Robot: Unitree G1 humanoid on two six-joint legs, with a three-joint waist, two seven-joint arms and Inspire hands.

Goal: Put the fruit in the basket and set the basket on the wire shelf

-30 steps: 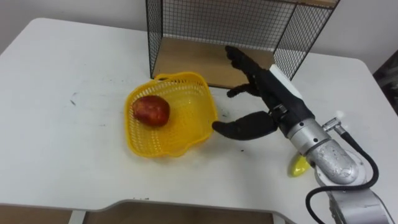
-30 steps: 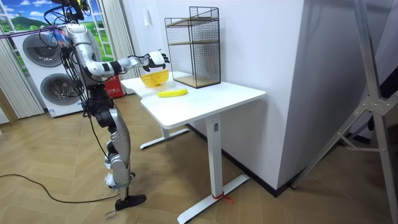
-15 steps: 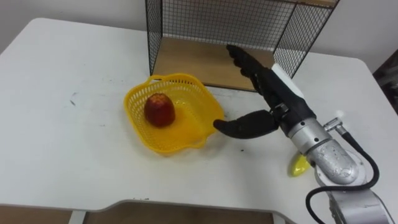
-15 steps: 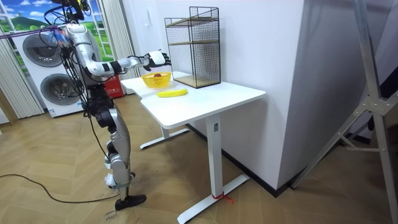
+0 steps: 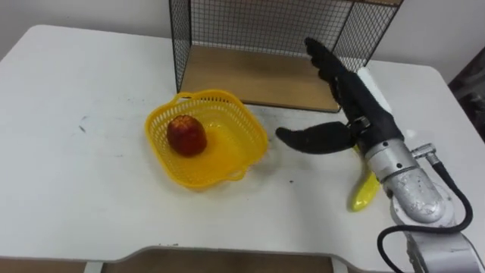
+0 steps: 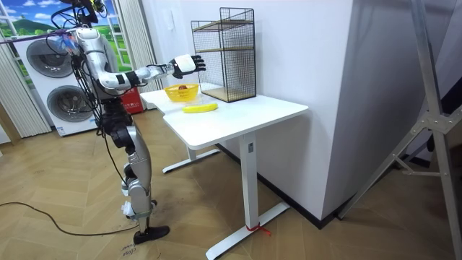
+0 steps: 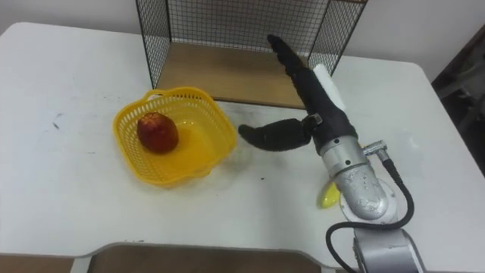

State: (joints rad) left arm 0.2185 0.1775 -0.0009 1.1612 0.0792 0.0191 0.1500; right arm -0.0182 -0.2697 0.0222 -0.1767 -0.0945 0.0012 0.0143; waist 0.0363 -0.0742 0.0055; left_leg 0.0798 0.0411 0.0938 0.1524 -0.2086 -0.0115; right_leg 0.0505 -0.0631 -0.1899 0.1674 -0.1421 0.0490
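Just right of the basket, apple inside: right hand, fingers spread straight, holding nothing. Risk: forearm sweeping the half-hidden banana farther away.

A white surface on a white pedestal frame stands against a pale wall — a small dark smudge marks its top toward the left. At the room view's left, two white washing machines sit one above the other beside pale curtains. A wood-patterned floor runs beneath — a grey metal frame rises at the room view's right edge.
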